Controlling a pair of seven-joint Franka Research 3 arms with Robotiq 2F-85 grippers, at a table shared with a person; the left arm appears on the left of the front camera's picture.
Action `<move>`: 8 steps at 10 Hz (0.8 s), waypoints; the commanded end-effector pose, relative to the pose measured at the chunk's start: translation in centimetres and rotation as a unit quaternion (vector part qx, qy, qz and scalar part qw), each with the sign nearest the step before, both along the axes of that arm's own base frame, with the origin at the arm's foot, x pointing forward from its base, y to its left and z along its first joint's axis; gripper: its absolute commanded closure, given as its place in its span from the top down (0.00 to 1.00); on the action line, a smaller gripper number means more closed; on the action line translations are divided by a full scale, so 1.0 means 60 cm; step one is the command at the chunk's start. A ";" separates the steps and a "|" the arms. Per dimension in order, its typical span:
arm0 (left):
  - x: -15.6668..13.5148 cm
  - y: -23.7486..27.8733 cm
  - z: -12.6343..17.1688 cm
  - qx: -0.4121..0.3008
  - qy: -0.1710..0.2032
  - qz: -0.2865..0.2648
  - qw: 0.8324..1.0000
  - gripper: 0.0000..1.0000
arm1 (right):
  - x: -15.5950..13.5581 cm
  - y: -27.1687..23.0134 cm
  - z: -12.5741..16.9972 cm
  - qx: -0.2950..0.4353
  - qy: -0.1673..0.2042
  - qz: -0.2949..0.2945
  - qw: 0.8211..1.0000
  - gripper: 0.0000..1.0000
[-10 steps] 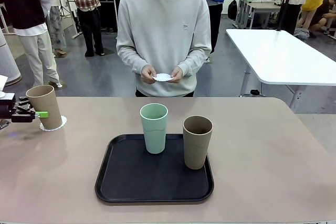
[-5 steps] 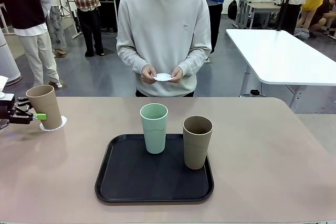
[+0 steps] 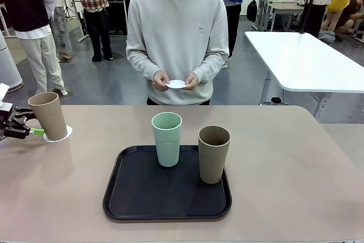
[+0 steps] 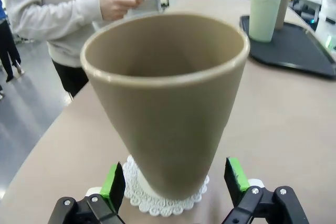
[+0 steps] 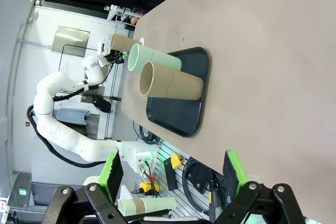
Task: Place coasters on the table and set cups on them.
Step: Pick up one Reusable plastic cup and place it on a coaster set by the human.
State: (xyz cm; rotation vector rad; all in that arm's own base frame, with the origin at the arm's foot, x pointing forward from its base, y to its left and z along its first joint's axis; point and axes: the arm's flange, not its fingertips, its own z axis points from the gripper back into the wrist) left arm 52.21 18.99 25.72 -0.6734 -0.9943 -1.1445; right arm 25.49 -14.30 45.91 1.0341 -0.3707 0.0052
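Left gripper (image 4: 174, 177) at the left end of the bench (image 3: 284, 169), low, jaws open: green pads stand on either side of the base of a tan cup (image 3: 50, 116), a clear gap on each side, nothing gripped. That cup is upright on a lacy white coaster (image 4: 157, 203), whose scalloped edge shows all round its foot; the coaster lies flat on the bench near the far left corner. Mid-bench, a black tray (image 3: 142, 197) carries the mint cup (image 3: 166, 139) at its far edge and the second tan cup (image 3: 214, 153) to the right of it, both upright, apart from each other. Right gripper (image 5: 173, 169) is off beyond the bench edge, jaws wide open, nothing between them. A person (image 3: 177, 27) at the far side holds a second coaster (image 3: 177, 83) in front of the body.
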 end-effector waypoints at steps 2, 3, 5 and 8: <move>-0.016 0.013 0.036 0.089 0.012 0.016 0.996 1.00 | 0.002 0.001 -0.001 0.007 -0.004 0.004 1.000 1.00; -0.031 0.027 0.067 0.118 0.015 0.039 0.992 1.00 | 0.002 0.001 -0.001 0.007 -0.004 0.004 1.000 1.00; -0.087 0.058 0.179 0.137 -0.004 0.107 0.985 1.00 | 0.002 0.001 -0.001 0.007 -0.004 0.004 1.000 1.00; -0.222 0.046 0.306 0.272 0.045 0.163 0.947 1.00 | 0.002 0.001 -0.001 0.007 -0.004 0.004 1.000 1.00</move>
